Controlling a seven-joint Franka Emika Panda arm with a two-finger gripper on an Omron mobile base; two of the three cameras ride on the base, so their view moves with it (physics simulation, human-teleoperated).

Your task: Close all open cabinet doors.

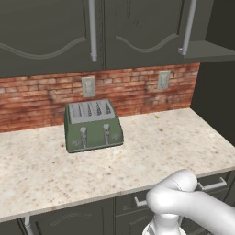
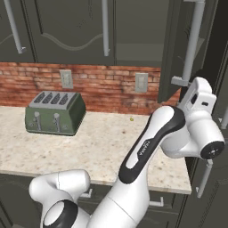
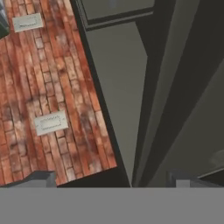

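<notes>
Speckled stone counter (image 1: 41,170) under rough red brick (image 2: 102,87); a ribbed green toaster (image 1: 93,125) sits there. Overhead, an arch-moulded cabinet door (image 2: 171,49) hangs ajar rightward. Gripper (image 3: 114,178) jaws spread, empty.

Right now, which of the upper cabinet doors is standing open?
The rightmost cabinet door, by the claw: it swings out from the shelf, edge toward the right base camera. The two doors left of it sit flush and closed.
</notes>
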